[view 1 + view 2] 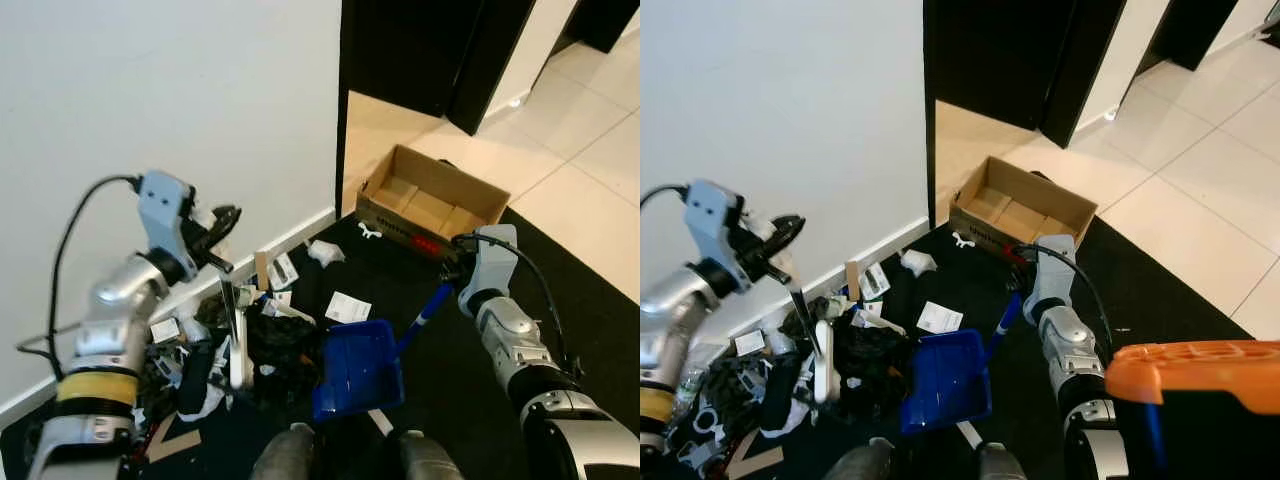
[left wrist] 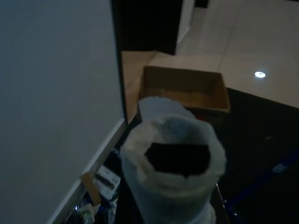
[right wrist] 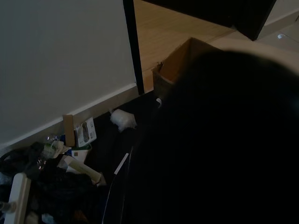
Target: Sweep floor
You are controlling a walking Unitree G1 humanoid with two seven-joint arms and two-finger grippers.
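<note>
My left gripper (image 1: 218, 238) is raised near the white wall, shut on the thin handle of a brush (image 1: 232, 310). The brush's white head (image 1: 240, 362) rests in a pile of litter (image 1: 195, 345) of papers, wrappers and dark scraps along the baseboard. In the left wrist view the handle's white padded end (image 2: 174, 172) sits close to the lens. A blue dustpan (image 1: 360, 368) lies on the dark rug with its open edge against the pile. Its blue handle (image 1: 430, 305) runs up into my right gripper (image 1: 456, 266), which is shut on it. The right wrist view is mostly blocked by something dark.
An open cardboard box (image 1: 430, 200) stands on the rug's far edge by a dark door frame (image 1: 343, 100). A crumpled paper (image 1: 325, 252) and a flat white slip (image 1: 347, 306) lie loose on the rug (image 1: 560, 300). Pale tiles (image 1: 590, 130) spread to the right. My feet (image 1: 290, 455) show at the bottom.
</note>
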